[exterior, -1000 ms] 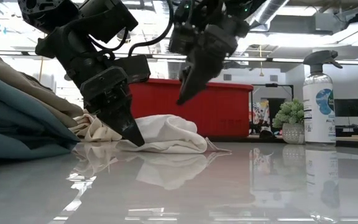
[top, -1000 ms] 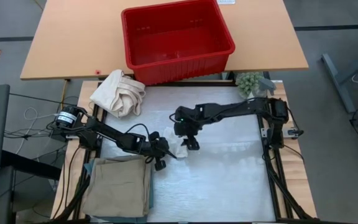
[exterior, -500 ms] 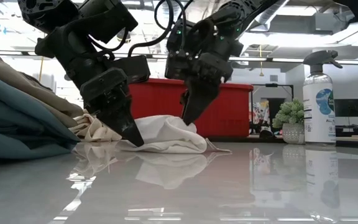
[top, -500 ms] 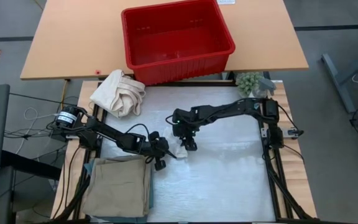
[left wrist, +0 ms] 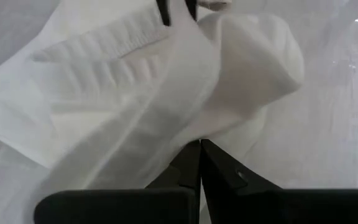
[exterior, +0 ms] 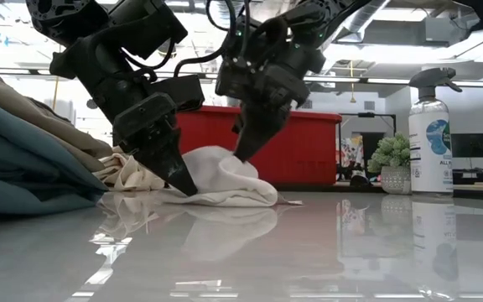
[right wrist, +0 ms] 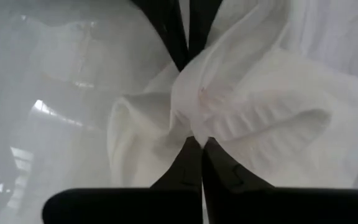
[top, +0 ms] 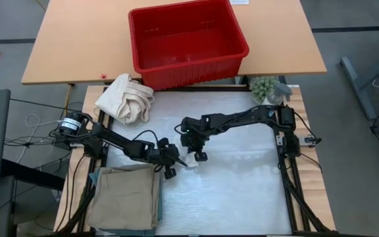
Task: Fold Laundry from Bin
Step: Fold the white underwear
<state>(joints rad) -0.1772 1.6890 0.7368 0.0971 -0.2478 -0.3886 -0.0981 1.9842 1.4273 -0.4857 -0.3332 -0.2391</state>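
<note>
Glossy white table (top: 242, 191) — red bin (top: 186, 41) behind.

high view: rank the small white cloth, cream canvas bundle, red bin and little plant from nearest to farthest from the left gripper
From the left gripper:
1. Small white cloth, at its fingertips, mid-table.
2. Cream canvas bundle, at the table's far left corner.
3. Little plant, far right corner.
4. Red bin, on the wooden table beyond.
Plant and bin are close to call.

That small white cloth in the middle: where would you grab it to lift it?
Probably the raised fold on top of the small white cloth, pinched from above. It lies crumpled on the table, its edges flat. Both left gripper and right gripper already meet it there.
</note>
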